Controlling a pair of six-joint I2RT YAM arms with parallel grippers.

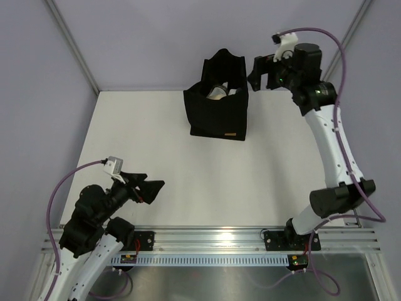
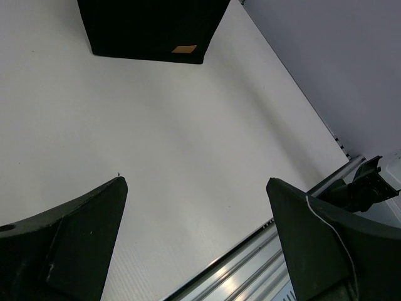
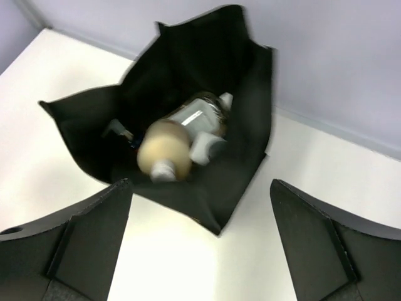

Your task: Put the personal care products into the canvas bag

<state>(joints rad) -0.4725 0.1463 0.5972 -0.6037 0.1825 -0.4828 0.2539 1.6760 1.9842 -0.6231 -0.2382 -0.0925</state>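
The black canvas bag (image 1: 216, 116) stands upright at the far middle of the white table (image 1: 188, 182), its soft sides splayed open at the top. The right gripper (image 1: 263, 75) hangs in the air just to the right of the bag's mouth and on the near side of it, apart from the fabric. Its jaws are spread wide with nothing between them. Its wrist camera looks down into the bag, where several personal care products lie together on their sides: a cream pump bottle (image 3: 164, 149) nearest the lens, a shiny silver bottle (image 3: 199, 115) behind it, and a white bottle (image 3: 207, 147) touching both. A small dark item at the bag's left inner wall is too blurred to name. The right arm rises from its base at the near right edge, its white forearm stretching far across the table, the wrist bent left toward the bag. The left arm is folded low over its base at the near left corner. The left gripper (image 1: 147, 184) points right, well apart from the bag, jaws parted and empty above bare table. A small tan label (image 2: 184, 49) sits low on the bag's near face, toward its right corner; no writing on it can be read.
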